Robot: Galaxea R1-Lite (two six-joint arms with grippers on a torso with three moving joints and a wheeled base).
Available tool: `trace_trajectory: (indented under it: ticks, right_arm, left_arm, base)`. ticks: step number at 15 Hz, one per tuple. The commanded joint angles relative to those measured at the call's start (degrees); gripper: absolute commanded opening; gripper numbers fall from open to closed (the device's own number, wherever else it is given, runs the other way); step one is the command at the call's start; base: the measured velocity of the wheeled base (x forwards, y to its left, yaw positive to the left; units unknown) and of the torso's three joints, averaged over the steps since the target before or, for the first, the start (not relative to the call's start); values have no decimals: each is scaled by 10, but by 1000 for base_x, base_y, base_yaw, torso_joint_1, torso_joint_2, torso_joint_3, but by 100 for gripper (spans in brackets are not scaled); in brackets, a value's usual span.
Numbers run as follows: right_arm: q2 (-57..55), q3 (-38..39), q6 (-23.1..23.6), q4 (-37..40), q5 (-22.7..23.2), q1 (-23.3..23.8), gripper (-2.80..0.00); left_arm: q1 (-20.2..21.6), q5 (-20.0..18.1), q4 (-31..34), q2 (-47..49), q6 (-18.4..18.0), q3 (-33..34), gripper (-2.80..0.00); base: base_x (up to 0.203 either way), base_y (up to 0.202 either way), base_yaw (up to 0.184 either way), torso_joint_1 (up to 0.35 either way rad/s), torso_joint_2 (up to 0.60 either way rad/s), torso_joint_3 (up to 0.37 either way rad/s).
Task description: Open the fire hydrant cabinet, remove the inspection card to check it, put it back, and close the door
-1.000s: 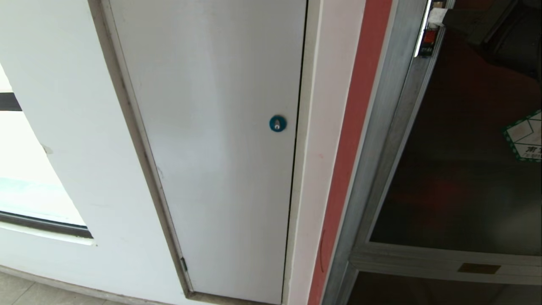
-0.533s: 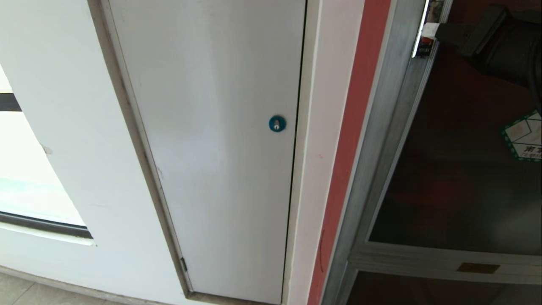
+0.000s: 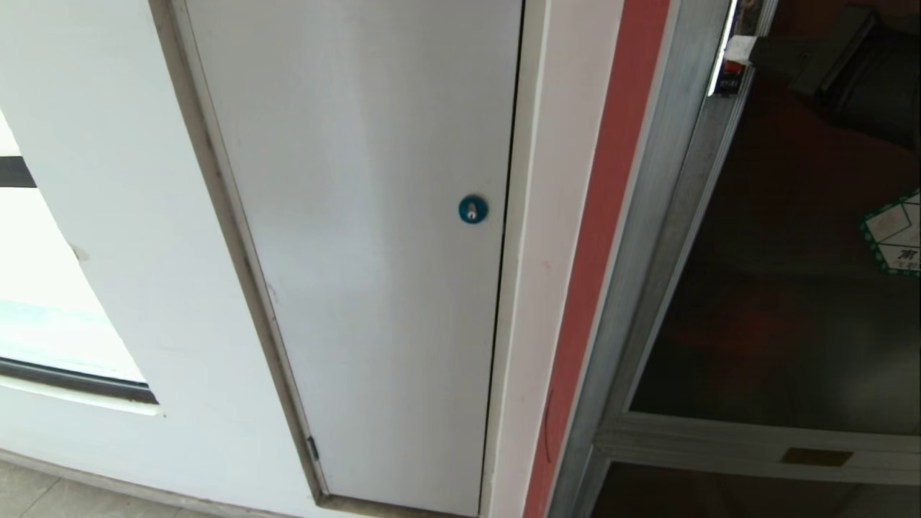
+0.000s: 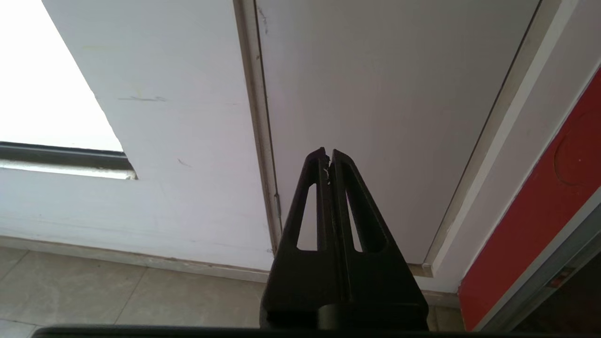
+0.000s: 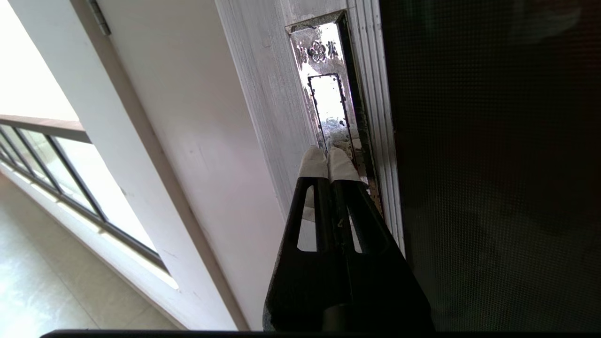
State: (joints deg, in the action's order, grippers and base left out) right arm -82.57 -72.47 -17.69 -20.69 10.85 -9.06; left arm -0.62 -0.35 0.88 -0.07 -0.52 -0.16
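The fire hydrant cabinet shows as a silver frame at the right of the head view. The door of dark glass lies flat in that frame. It carries a green-bordered sticker. My right gripper reaches in at the top right, shut, with its white-taped tips just above the small red latch. In the right wrist view my right gripper touches the recessed metal latch plate beside the glass. My left gripper hangs shut and empty. The inspection card is out of view.
A pale grey door with a blue round lock fills the middle, left of a red wall strip. A lower dark panel with a brass plate sits under the glass. A window and floor tiles lie to the left.
My right gripper's taped tips sit slightly lower on the door's edge than a second ago. The door and the left arm have not moved.
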Motion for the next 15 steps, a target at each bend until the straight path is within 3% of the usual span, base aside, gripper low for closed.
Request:
trace_trajectory:
  ticks: [1, 11, 15]
  right_arm:
    - [36, 23, -1, -2, 4, -4, -280]
    - [161, 78, 1, 4, 7, -16, -280]
    - [163, 81, 0, 3, 27, -17, -280]
  left_arm:
    - [0, 0, 0, 1, 0, 0, -280]
    - [0, 0, 0, 1, 0, 0, -280]
    - [0, 0, 0, 1, 0, 0, -280]
  base:
    - [0, 0, 0, 0, 0, 0]
    - [0, 0, 0, 0, 0, 0]
    - [0, 0, 0, 0, 0, 0]
